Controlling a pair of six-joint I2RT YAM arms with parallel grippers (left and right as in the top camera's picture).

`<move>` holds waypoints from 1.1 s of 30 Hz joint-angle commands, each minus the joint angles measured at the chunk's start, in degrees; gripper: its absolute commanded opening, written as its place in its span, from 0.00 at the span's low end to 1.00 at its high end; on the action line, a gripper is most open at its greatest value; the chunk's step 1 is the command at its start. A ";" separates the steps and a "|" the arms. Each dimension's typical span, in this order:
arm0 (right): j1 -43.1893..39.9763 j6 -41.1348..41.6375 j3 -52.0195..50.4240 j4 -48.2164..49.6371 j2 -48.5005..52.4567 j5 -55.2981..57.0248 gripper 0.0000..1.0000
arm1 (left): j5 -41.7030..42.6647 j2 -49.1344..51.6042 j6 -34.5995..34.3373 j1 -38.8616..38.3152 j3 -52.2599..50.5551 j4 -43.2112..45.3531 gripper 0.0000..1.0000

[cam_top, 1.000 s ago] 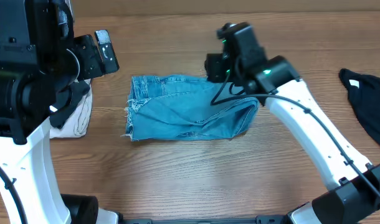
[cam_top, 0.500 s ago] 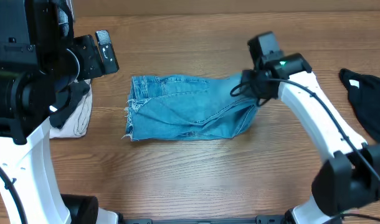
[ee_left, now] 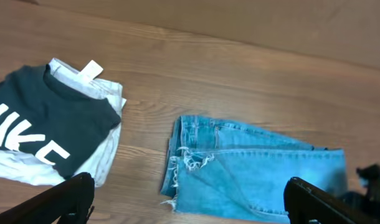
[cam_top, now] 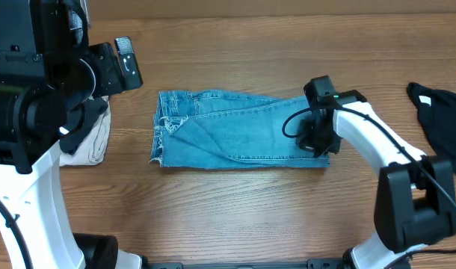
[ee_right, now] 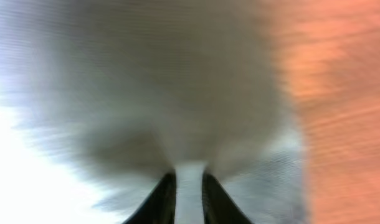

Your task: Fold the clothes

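Looks about midway, with jeans (cam_top: 235, 138) lying folded in a flat rectangle on the table (cam_top: 235, 217), right gripper (cam_top: 316, 142) pinched on their right end, left gripper (ee_left: 190, 196) hanging spread wide and empty, NIKE top (ee_left: 47, 143) stacked folded at left, and black garment (cam_top: 439, 112) unfolded at far right.

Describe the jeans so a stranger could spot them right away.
On the wooden table, look at the middle. The jeans lie there folded flat, frayed hem showing. They are the only light-blue denim; the NIKE top and the black garment at the sides are dark.
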 commanded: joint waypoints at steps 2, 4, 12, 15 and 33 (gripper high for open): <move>1.05 -14.45 1.31 7.54 -8.50 -28.15 0.31 | 0.70 0.24 5.38 0.24 0.94 -0.39 1.00; 2.29 -13.88 1.29 11.52 -8.61 -32.06 0.31 | 0.68 0.24 5.70 0.24 0.94 -0.61 1.00; 13.62 -2.27 0.00 31.10 4.66 -27.61 0.23 | 0.72 0.24 5.66 0.24 0.94 -0.70 1.00; 18.32 -1.55 0.00 35.43 8.41 -32.72 0.21 | 0.72 0.24 5.68 0.24 0.94 -0.70 1.00; 17.90 -3.63 1.16 22.53 -7.21 -22.95 0.18 | 1.25 0.24 5.68 0.24 -0.61 -0.72 1.00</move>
